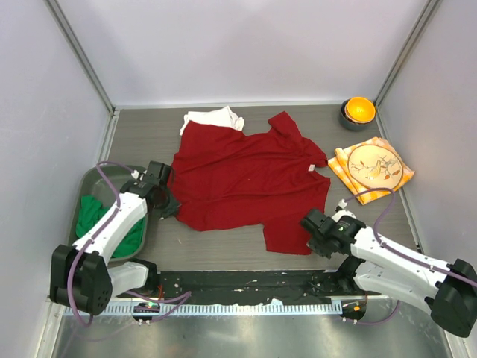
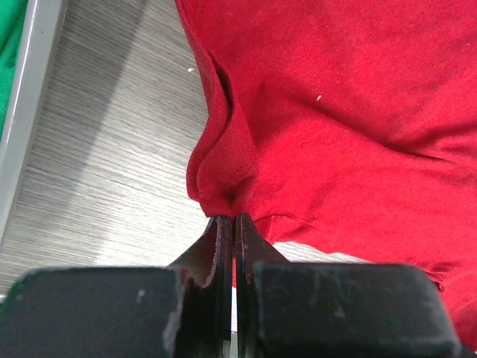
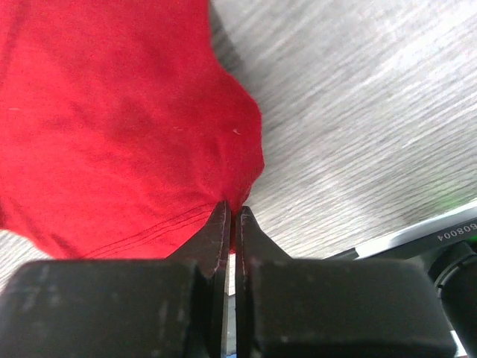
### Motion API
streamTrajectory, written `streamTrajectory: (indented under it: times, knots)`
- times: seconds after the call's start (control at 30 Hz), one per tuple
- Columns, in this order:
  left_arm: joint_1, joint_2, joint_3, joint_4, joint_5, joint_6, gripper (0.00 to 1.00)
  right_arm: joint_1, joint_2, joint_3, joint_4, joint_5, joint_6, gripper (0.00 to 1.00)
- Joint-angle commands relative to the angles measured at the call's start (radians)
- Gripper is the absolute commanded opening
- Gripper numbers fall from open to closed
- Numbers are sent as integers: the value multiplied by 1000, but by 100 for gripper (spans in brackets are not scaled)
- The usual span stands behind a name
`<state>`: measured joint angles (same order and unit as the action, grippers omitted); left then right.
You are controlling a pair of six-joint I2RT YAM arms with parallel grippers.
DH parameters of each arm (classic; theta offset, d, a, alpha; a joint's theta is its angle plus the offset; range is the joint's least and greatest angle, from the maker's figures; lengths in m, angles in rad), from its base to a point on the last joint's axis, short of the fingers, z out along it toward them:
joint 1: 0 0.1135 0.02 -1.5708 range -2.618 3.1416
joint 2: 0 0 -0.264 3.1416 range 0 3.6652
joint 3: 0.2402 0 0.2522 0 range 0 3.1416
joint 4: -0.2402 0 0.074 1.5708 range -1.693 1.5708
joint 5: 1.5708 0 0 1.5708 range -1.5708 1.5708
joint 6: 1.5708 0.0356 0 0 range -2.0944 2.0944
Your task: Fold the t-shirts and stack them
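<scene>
Left gripper (image 2: pixel 229 218): clenched on red t-shirt (image 1: pixel 238 175) edge, 9 o'clock side.
Right gripper (image 3: pixel 229 211): clenched on hem corner, 5 o'clock.
Advice: lift together, holding cloth taut.

The red t-shirt (image 1: pixel 246 183) lies spread and slightly rumpled across the middle of the table (image 1: pixel 149 142), with its small white neck label (image 1: pixel 311 167) toward the right. The left gripper (image 2: pixel 229 216) pinches its bunched left edge, and the right gripper (image 3: pixel 231 212) pinches its near right corner. The white t-shirt (image 1: pixel 216 117) lies crumpled at the far side, partly under the red one. The green t-shirt (image 1: pixel 91 212) is heaped in a gray tray (image 1: pixel 93 173) on the left.
</scene>
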<state>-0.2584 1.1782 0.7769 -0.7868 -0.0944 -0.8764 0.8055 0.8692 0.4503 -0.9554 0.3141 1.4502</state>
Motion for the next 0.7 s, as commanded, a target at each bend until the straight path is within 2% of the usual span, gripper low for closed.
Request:
streamTrajectory:
  times: [0.0, 0.27, 0.53, 0.67]
  knots:
    - [5, -31, 62, -40, -18, 30, 0, 6, 17, 149, -29, 143, -77, 1]
    - [13, -95, 96, -71, -53, 42, 0, 4, -29, 329, -91, 302, -258, 1]
    - [39, -170, 134, -97, -87, 34, 0, 4, -110, 485, -201, 445, -290, 1]
    - [39, -207, 131, -114, -64, 19, 0, 4, -140, 534, -229, 450, -313, 1]
